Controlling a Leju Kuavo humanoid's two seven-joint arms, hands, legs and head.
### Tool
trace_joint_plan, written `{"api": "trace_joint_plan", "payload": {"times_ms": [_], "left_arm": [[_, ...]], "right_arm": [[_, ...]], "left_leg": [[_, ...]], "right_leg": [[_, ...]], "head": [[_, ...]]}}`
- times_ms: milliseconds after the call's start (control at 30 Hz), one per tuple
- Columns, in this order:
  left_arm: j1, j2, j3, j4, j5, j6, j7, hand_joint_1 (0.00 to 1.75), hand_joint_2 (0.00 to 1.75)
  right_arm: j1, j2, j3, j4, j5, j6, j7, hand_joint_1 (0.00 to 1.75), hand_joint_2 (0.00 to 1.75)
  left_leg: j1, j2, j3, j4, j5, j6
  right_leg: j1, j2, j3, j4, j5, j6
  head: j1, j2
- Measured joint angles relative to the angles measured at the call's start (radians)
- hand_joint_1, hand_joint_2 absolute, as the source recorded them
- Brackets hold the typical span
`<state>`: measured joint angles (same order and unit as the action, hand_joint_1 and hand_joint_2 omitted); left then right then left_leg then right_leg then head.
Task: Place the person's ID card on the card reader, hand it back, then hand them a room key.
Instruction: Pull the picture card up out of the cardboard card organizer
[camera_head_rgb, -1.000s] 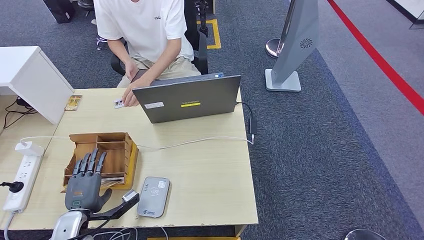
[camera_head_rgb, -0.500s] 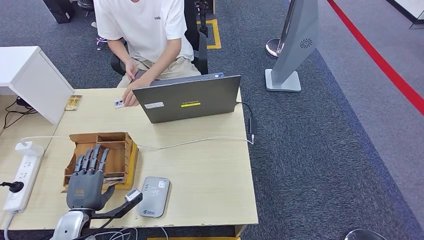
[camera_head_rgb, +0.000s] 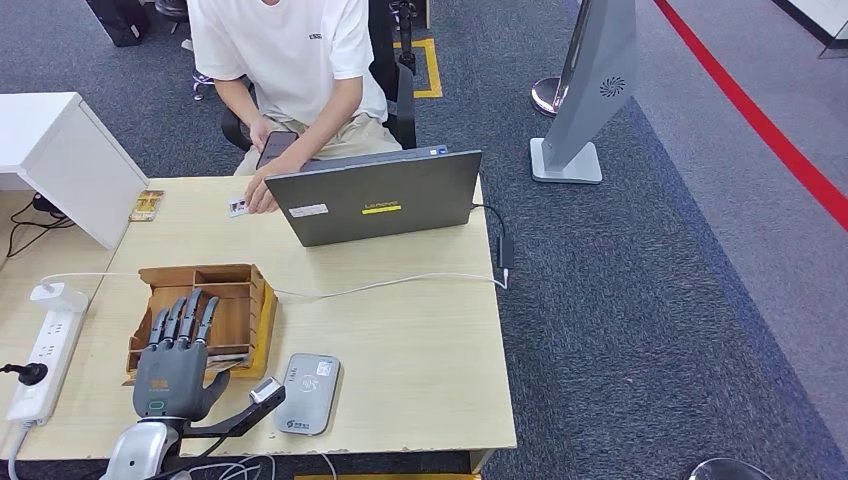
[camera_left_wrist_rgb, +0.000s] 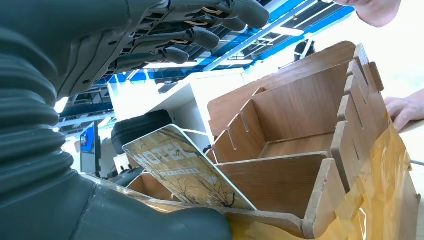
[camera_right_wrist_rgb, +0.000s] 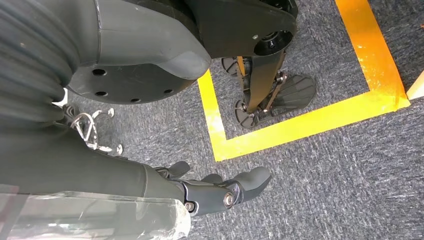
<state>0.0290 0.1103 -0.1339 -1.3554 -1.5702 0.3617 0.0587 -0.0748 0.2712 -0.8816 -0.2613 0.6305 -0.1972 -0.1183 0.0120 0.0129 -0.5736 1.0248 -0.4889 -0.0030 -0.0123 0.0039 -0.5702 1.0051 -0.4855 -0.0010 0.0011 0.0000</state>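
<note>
ID card (camera_head_rgb: 238, 207) lies near the far edge of the table (camera_head_rgb: 420, 340), just left of the laptop (camera_head_rgb: 375, 195), with the person's hand (camera_head_rgb: 262, 196) resting on it. The person sits behind that far edge and holds a dark phone (camera_head_rgb: 276, 148) in the other hand. The card reader (camera_head_rgb: 307, 393), a grey slab, lies flat near the near edge, just right of the wooden organiser box (camera_head_rgb: 205, 315) and well apart from the ID card.

My left hand (camera_head_rgb: 178, 358) hovers above the near compartments of that box, palm down, fingers (camera_head_rgb: 186, 317) stretched out and a little apart, thumb pointing toward the reader; it holds nothing. From my left wrist, a room key card (camera_left_wrist_rgb: 182, 167) printed "HOTEL" leans tilted in a near compartment of the box, under my open palm; I cannot tell whether my thumb touches it.

My right hand (camera_right_wrist_rgb: 220, 192) hangs down beside me over grey carpet with yellow tape lines, fingers loosely curled and nothing in them.

A white power strip (camera_head_rgb: 45, 345) lies along the left edge of the table, and a white cable (camera_head_rgb: 400, 282) runs across the middle toward the right edge. Another small card (camera_head_rgb: 146, 205) sits near the far left corner, beside a white box (camera_head_rgb: 70, 165).
</note>
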Motion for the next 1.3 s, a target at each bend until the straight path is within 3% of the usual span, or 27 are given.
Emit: {"api": "trace_joint_plan", "payload": {"times_ms": [33, 167, 367, 1300], "left_arm": [[0.000, 0.000, 0.000, 0.000, 0.000, -0.001, 0.000, 0.00, 1.75], [0.002, 0.001, 0.000, 0.000, 0.006, -0.018, 0.000, 1.75, 1.75], [0.003, 0.001, 0.000, 0.005, 0.043, -0.071, 0.000, 1.75, 1.75], [0.002, -0.003, 0.000, 0.004, 0.067, -0.090, 0.001, 1.75, 1.75]], "right_arm": [[0.000, 0.000, -0.001, 0.000, 0.000, 0.000, 0.000, 0.00, 1.75], [0.000, 0.000, -0.009, 0.000, 0.005, 0.000, 0.000, 0.00, 1.75], [-0.001, 0.000, -0.024, 0.000, 0.011, 0.004, 0.000, 0.00, 1.75], [-0.005, 0.002, -0.062, 0.000, 0.008, 0.002, -0.008, 0.00, 1.75]], "left_leg": [[0.000, 0.000, 0.000, 0.000, 0.000, 0.000], [0.000, 0.000, 0.000, 0.000, 0.000, 0.000], [0.000, 0.000, 0.000, 0.000, 0.000, 0.000], [0.000, 0.000, 0.000, 0.000, 0.000, 0.000]], "right_leg": [[0.000, 0.000, 0.000, 0.000, 0.000, 0.000], [0.000, 0.000, 0.000, 0.000, 0.000, 0.000], [0.000, 0.000, 0.000, 0.000, 0.000, 0.000], [0.000, 0.000, 0.000, 0.000, 0.000, 0.000]], "head": [[0.000, 0.000], [0.000, 0.000], [0.000, 0.000], [0.000, 0.000]]}}
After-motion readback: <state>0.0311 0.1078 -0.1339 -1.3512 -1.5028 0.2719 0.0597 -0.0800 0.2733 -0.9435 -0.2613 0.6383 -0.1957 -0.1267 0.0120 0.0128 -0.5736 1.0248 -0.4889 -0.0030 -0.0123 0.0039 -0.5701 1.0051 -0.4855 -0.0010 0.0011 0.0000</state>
